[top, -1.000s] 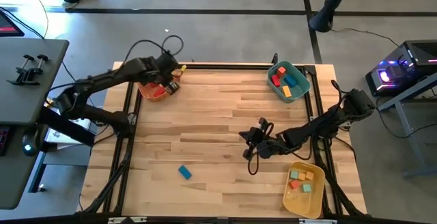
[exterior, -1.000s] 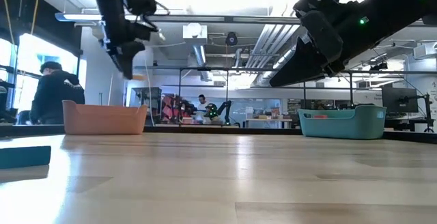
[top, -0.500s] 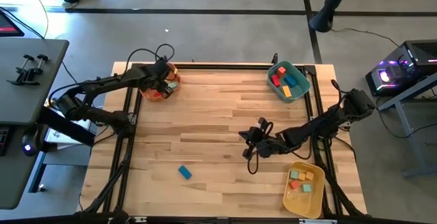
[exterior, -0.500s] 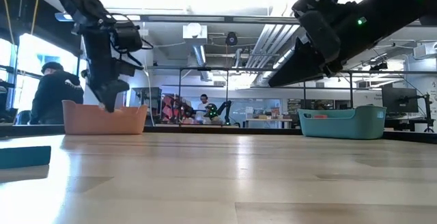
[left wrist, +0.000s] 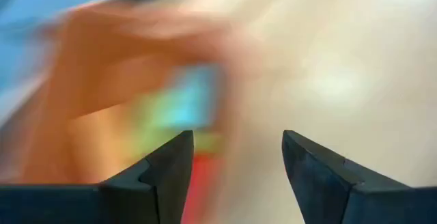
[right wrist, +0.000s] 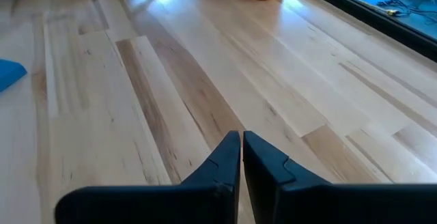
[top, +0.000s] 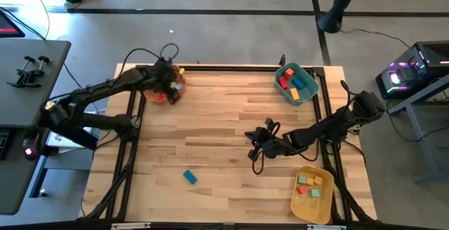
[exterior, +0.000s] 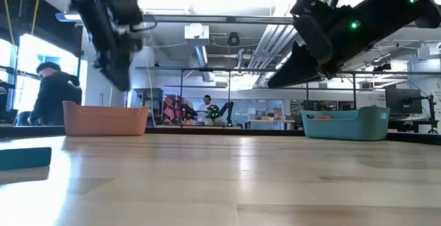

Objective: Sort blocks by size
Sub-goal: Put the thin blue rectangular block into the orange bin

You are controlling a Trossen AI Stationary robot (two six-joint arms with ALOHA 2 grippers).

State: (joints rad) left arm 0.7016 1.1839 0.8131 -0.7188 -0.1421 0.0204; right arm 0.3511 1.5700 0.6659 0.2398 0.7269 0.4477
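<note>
High view: the left gripper [top: 166,84] hangs over the orange bin [top: 160,95] at the table's far left corner, where a few blocks show as red and yellow patches. One blue block [top: 189,177] lies alone on the bare wood near the front edge, well apart from everything. The teal bin [top: 296,84] at the far right holds red, blue and yellow blocks; the yellow bin [top: 312,193] at the front right holds orange and teal ones. The right gripper [top: 255,144] hovers over mid-table, nearer the lone block than the left one is.

Low view: the left gripper [exterior: 117,43] is above the orange bin's [exterior: 105,119] rim, its fingers carrying nothing that I can make out. The blue block [exterior: 25,157] sits flat on the table [exterior: 227,178] at the picture's edge.

Left wrist view: the jaws stand apart and empty over a smeared orange bin, probably with blocks below.

Right wrist view: the right jaws are pressed together, holding nothing; a corner of the blue block [right wrist: 9,72] shows.

Judging by its look, the block is light, rigid and smooth-sided, so it may skid if nudged; a pinch across its two long flat faces, from above and centred, should hold it
</note>
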